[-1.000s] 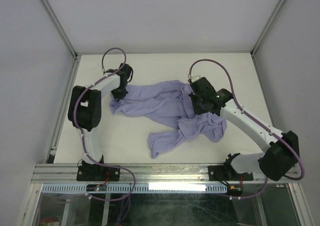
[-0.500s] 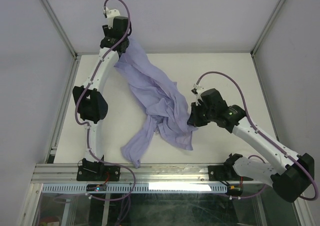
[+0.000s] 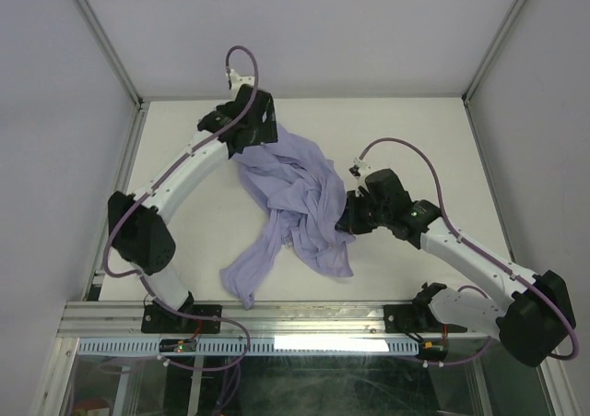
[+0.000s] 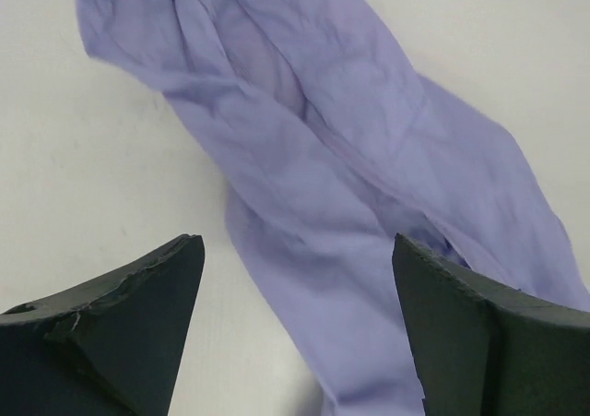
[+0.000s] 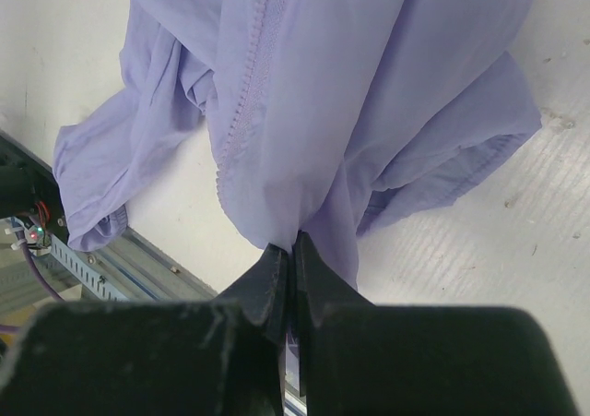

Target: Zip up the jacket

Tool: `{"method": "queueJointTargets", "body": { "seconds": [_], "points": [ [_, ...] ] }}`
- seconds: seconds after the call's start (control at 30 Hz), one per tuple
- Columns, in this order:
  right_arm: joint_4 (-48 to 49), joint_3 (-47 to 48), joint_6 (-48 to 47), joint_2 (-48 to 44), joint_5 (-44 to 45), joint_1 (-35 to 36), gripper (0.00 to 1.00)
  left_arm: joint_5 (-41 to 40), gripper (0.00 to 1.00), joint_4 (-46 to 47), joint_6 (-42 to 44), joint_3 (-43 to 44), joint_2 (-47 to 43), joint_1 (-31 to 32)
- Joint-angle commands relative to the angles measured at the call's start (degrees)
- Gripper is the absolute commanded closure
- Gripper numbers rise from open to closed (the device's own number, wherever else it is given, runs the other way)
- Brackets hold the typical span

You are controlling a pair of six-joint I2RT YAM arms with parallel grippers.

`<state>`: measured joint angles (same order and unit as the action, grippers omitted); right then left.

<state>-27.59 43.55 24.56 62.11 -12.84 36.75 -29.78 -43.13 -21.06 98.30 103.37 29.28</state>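
Lying crumpled on white tabletop, thin wrinkled lavender-purple fabric jacket, zipper teeth partly lost in folds, right pincer clamped on a fold below them, left pincer spread wide over its far end, holding nothing.

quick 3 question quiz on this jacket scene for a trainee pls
1. True or false: the left gripper is clamped on the jacket.
2. What is the right gripper pinching? A nothing, B a fold of jacket fabric, C a cable.
3. Does the jacket lie spread flat or bunched on the table?
Key: 1 false, its jaws stand open above the fabric; 2 B; 3 bunched.
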Motion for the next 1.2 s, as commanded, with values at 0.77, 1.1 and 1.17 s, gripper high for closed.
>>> {"method": "queueJointTargets", "body": {
  "seconds": [0.77,1.1,1.17],
  "points": [
    [1.78,-0.19,-4.10,-2.51,5.91,0.25,1.00,15.41,0.99,7.02,-24.72,-28.97,-16.71,2.32],
    [1.93,0.65,-5.04,-1.39,2.95,0.26,1.00,2.30,1.00,1.51,0.64,-20.03,-16.32,-11.72],
    [3.38,0.10,-4.28,-0.56,1.51,0.25,1.00,1.48,1.00,2.02,4.23,-18.42,-13.91,-13.50]
  ]
}}
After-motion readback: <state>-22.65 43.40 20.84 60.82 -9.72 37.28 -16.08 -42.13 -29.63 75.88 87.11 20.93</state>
